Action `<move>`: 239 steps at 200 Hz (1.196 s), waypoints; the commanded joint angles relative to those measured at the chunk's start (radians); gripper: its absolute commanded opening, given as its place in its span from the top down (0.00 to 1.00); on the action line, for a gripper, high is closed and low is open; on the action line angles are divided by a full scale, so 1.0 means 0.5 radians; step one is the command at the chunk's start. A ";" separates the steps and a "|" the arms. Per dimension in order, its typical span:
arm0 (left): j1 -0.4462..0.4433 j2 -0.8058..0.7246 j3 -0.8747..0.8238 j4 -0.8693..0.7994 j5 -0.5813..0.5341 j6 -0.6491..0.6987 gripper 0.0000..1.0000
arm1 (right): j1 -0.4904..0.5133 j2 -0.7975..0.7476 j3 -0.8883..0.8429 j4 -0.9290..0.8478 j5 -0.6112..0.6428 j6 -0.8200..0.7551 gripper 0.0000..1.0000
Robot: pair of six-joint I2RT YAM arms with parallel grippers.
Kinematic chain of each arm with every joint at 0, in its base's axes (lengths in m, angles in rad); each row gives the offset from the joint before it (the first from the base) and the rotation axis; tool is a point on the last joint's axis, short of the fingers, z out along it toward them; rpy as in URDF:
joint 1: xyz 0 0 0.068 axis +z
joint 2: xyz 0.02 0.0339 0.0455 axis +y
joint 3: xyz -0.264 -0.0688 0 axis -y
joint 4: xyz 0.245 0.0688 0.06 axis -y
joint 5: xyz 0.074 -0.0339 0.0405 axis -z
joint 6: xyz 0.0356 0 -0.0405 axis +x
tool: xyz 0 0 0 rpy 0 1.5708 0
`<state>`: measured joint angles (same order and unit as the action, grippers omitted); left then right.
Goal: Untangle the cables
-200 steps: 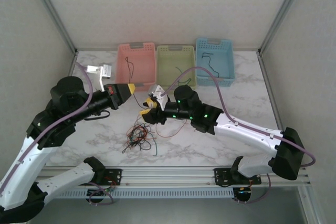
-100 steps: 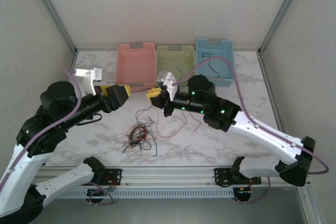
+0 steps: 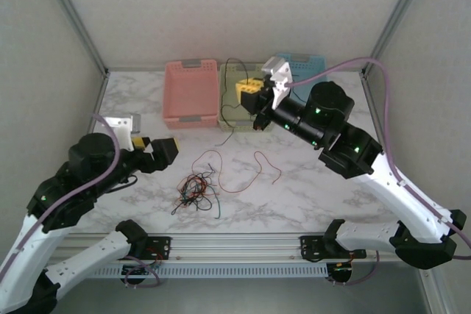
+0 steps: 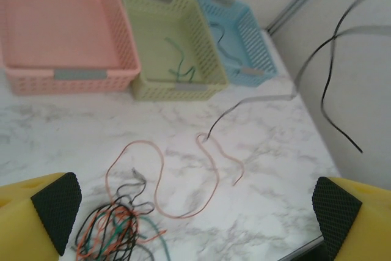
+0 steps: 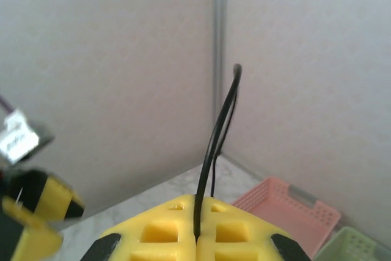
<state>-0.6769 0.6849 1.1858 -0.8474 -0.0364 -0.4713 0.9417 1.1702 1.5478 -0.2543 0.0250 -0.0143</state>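
Dangling lengthwise, a dark cable [image 3: 224,82] is gripped by the right end effector [image 3: 246,95], green basket [image 4: 177,88] seemingly below; clump [image 3: 195,187] is faced by the released left end effector [image 3: 156,146].

Around the cable clump [image 4: 113,236]
Three baskets [image 4: 153,87] are ranged behind; a loose strand [image 4: 183,216] is laid to its right.
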 commanded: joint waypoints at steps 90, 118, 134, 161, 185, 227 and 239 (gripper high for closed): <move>0.016 -0.053 -0.318 -0.042 -0.088 0.011 0.02 | -0.681 0.574 0.539 -0.193 0.542 0.040 1.00; 0.016 -0.090 -0.338 -0.100 -0.246 0.080 0.02 | -0.963 0.743 0.611 -0.172 0.439 0.171 1.00; 0.016 -0.115 -0.351 -0.124 -0.304 0.104 0.02 | -1.058 0.820 0.642 -0.136 0.458 0.185 1.00; 0.016 -0.143 -0.401 -0.101 -0.273 0.102 0.02 | -1.180 1.015 0.834 -0.243 0.535 0.192 1.00; 0.015 -0.143 -0.405 -0.106 -0.291 0.103 0.02 | -1.242 1.170 0.978 -0.320 0.617 0.190 1.00; 0.016 -0.173 -0.413 -0.112 -0.298 0.101 0.02 | -1.303 1.462 1.114 -0.475 0.659 0.247 1.00; 0.016 -0.177 -0.414 -0.112 -0.298 0.099 0.02 | -1.330 1.520 1.067 -0.427 0.640 0.264 1.00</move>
<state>-0.6769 0.6109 0.9924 -0.8814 -0.1638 -0.4397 0.2951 1.8622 2.0838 -0.4450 0.3218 0.0902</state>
